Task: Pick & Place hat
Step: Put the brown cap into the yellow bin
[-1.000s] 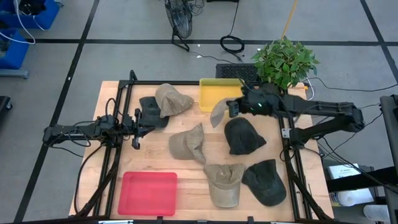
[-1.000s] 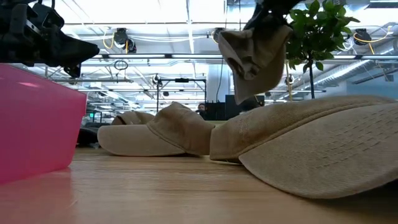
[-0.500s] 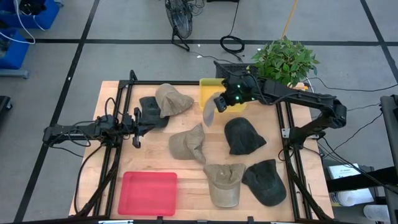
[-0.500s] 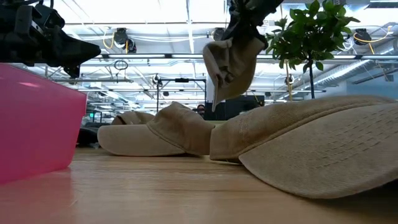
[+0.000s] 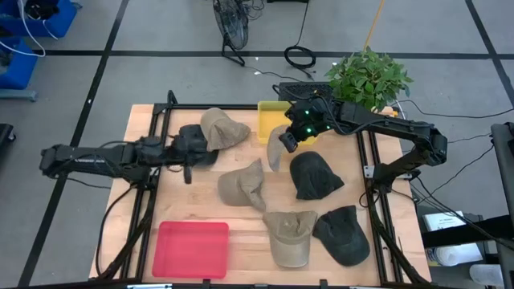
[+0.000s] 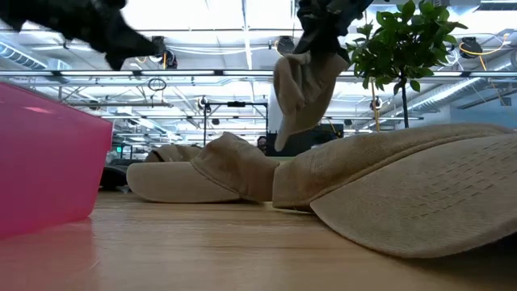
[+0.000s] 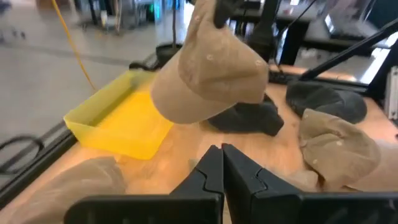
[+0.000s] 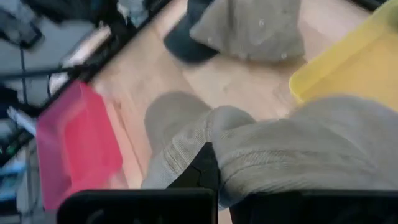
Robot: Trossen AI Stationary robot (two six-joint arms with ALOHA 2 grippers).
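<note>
The right gripper clamped a tan hat beside the yellow bin, upper centre; the left gripper, centre left, was closed and empty.

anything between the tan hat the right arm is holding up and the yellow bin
Nothing visible. The right tool is shut on the tan hat, which hangs in the air just beside the yellow bin, and the bin looks empty.

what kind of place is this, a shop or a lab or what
Most likely a robotics lab or workshop in an industrial hall. The wooden table sits in a black metal frame on a grey concrete floor with loose cables, and exposed ceiling trusses and ducts show beyond it.
</note>
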